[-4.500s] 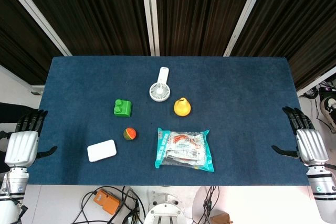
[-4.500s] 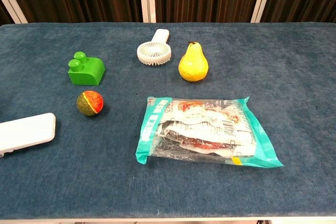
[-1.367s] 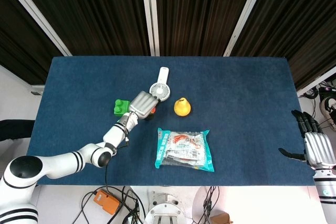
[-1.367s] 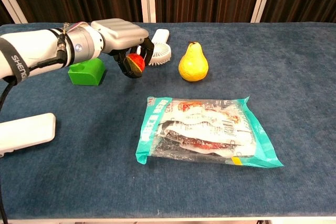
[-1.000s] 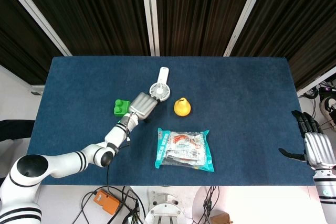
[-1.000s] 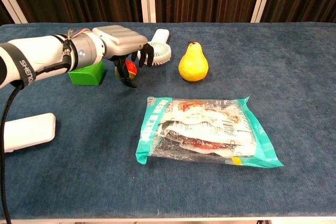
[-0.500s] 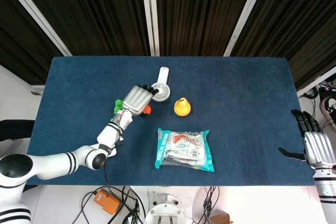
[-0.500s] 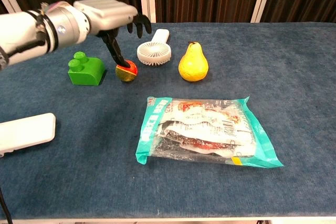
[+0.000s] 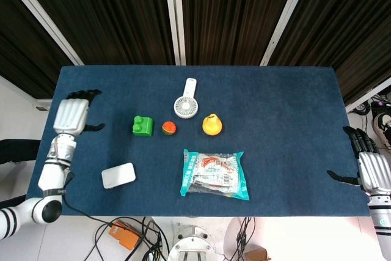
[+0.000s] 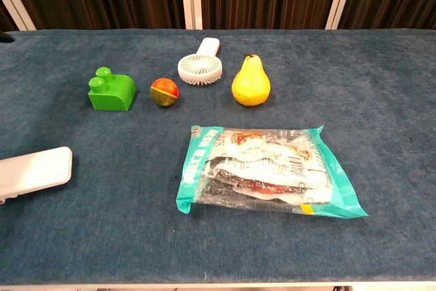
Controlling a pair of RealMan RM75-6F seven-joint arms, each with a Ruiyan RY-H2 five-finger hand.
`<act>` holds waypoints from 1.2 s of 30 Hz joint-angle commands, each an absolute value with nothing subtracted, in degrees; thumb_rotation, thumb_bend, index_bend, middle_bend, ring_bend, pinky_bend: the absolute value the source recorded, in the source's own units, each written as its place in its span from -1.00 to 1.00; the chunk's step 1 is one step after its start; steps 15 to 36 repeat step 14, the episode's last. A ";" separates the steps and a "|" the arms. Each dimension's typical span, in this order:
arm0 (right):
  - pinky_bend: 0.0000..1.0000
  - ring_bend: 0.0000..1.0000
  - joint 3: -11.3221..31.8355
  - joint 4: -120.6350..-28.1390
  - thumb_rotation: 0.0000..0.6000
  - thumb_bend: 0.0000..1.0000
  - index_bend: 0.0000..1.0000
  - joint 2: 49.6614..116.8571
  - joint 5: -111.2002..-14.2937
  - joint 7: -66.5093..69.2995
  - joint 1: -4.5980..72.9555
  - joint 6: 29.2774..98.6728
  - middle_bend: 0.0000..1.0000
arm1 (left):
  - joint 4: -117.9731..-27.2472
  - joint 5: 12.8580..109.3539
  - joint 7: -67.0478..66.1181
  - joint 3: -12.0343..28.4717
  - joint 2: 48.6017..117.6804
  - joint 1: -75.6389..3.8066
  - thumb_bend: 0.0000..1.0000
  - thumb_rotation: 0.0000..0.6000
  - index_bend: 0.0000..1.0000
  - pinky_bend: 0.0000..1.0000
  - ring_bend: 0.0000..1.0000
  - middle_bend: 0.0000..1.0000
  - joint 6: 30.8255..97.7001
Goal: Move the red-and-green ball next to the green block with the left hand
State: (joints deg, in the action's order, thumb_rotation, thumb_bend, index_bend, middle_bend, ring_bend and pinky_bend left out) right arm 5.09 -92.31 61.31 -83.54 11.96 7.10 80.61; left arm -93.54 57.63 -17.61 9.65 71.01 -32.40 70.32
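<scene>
One ball (image 9: 168,128), one green block (image 9: 143,125).

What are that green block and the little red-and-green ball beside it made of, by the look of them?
The green block looks like moulded plastic: smooth, slightly shiny, with round studs on top like a toy brick. The red-and-green ball has a duller, faintly mottled surface, perhaps foam or rubber, but its look leaves that open.

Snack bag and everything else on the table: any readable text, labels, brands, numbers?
Snack bag: print runs along its teal left edge and across the clear front, but it is too small and blurred to read in either view.
White box: no visible text.
Handheld fan, pear, green block, red-and-green ball: no markings visible.
</scene>
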 commanded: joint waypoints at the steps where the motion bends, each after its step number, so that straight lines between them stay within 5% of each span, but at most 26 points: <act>1: -0.69 -0.97 4.99 -92.63 1.00 -0.73 -0.84 61.42 -84.03 11.52 7.09 80.93 -0.72 | -94.44 63.36 -13.92 4.49 68.86 -25.08 -0.94 1.00 -0.58 -0.62 -0.60 -0.52 78.07; 12: -0.69 -0.97 4.81 -93.40 1.00 -0.73 -0.84 62.02 -84.43 9.95 7.41 80.70 -0.72 | -96.55 78.08 -13.06 -4.38 69.12 -11.98 -0.95 1.00 -0.58 -0.66 -0.65 -0.55 93.21; 36: -0.69 -0.97 4.82 -93.51 1.00 -0.73 -0.84 62.15 -84.46 9.72 7.51 80.61 -0.72 | -97.75 79.09 -13.67 -5.30 69.06 -10.57 -0.95 1.00 -0.58 -0.66 -0.65 -0.55 93.78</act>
